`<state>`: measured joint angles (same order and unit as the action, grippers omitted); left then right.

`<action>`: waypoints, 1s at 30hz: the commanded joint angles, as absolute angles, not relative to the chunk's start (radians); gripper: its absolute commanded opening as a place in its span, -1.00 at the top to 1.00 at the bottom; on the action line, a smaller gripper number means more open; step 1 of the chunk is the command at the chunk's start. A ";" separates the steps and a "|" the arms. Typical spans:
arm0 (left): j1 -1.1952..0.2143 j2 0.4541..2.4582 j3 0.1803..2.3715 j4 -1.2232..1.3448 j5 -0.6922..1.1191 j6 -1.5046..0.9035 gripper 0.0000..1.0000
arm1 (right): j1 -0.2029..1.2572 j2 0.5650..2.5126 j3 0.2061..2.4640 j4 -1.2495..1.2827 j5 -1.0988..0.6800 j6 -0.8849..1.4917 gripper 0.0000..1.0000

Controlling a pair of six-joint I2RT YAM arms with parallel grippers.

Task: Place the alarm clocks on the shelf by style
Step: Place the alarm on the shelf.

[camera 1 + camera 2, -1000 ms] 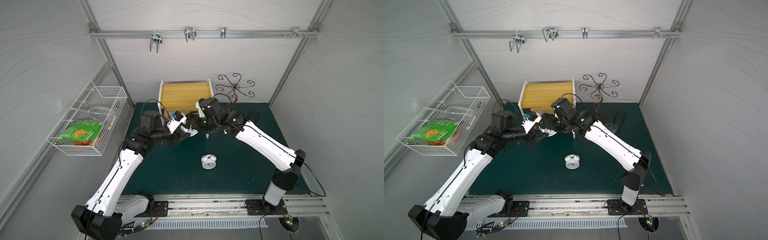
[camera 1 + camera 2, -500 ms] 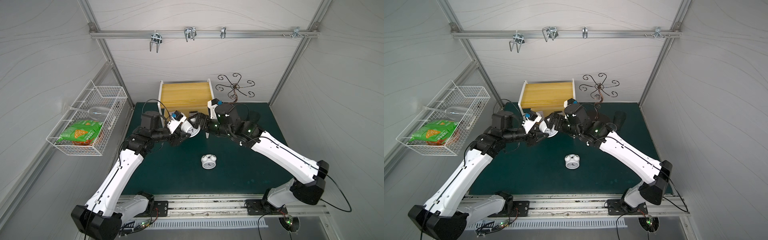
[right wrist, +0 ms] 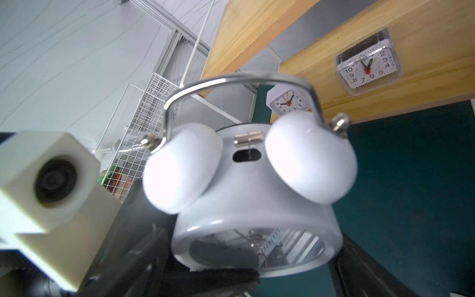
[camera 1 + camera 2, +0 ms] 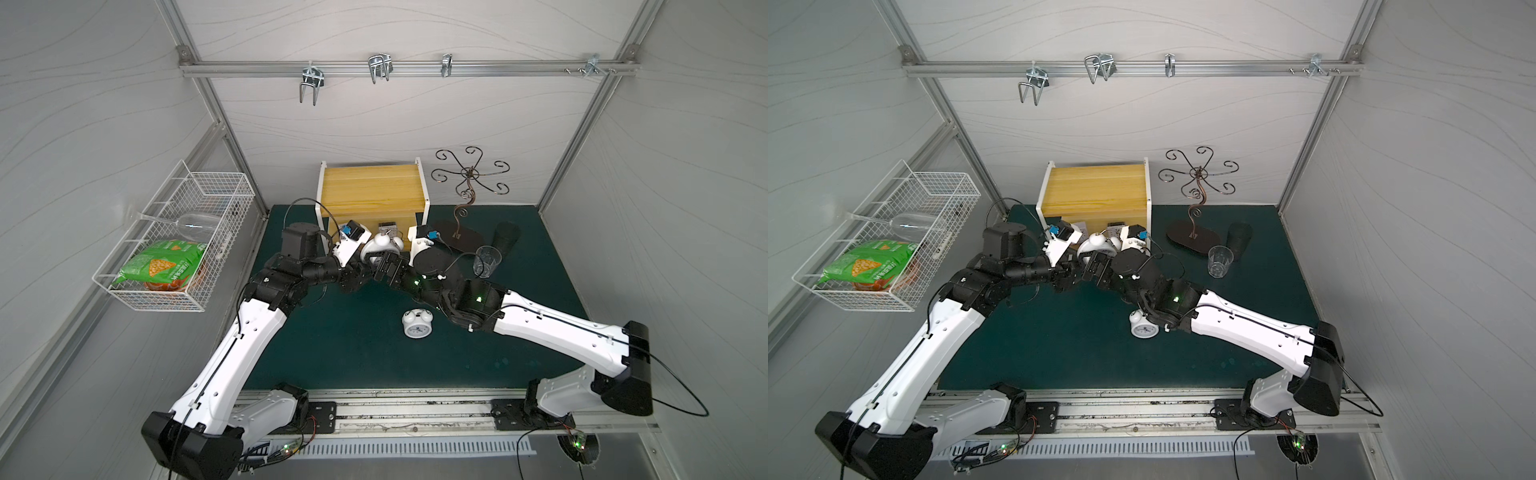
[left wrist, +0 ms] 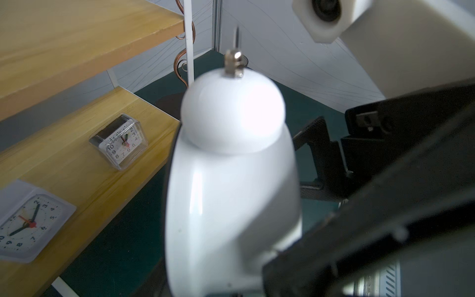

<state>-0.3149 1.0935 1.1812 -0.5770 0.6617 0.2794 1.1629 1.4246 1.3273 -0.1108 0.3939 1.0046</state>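
A white twin-bell alarm clock point(image 4: 380, 246) point(image 4: 1096, 247) point(image 5: 231, 180) point(image 3: 252, 205) hangs above the green mat in front of the shelf point(image 4: 374, 187) point(image 4: 1096, 187), with my left gripper point(image 4: 368, 264) point(image 4: 1077, 266) shut on its body. My right gripper point(image 4: 385, 267) point(image 4: 1096, 269) point(image 3: 277, 272) stands open close against the same clock, its fingers spread to either side. Another twin-bell clock point(image 4: 417, 325) point(image 4: 1144, 326) stands upright on the mat. A clear-cased square clock point(image 5: 119, 141) point(image 3: 368, 61) and a white square clock point(image 5: 28, 223) point(image 3: 288, 101) sit on the shelf's lower board.
A clear glass point(image 4: 487, 259), a black cup point(image 4: 507, 237) and a copper wire stand point(image 4: 467, 195) are at the back right. A white wire basket point(image 4: 178, 237) with a snack bag and a wine glass hangs on the left wall.
My right arm has pulled back from the shelf toward the front and lowered, and its jaws have opened wider. The left gripper has kept the twin-bell clock almost still.
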 commanded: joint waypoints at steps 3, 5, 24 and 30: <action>-0.314 1.067 1.192 -0.501 0.673 0.270 0.24 | 1.201 1.412 1.293 0.024 0.518 1.041 -0.94; -0.314 1.068 1.190 -0.497 0.672 0.270 0.24 | 1.217 1.411 1.269 0.064 0.551 1.054 -0.92; -0.314 1.065 1.180 -0.494 0.665 0.275 0.15 | 1.269 1.427 1.202 0.228 0.662 1.028 -0.47; -0.314 1.059 1.174 -0.513 0.654 0.288 -0.46 | 1.256 1.420 1.262 0.164 0.661 0.884 -0.34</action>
<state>-0.3141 1.0775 1.1706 -0.5629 0.6495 0.2821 1.2572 1.4261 1.2045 0.1474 0.6518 0.9882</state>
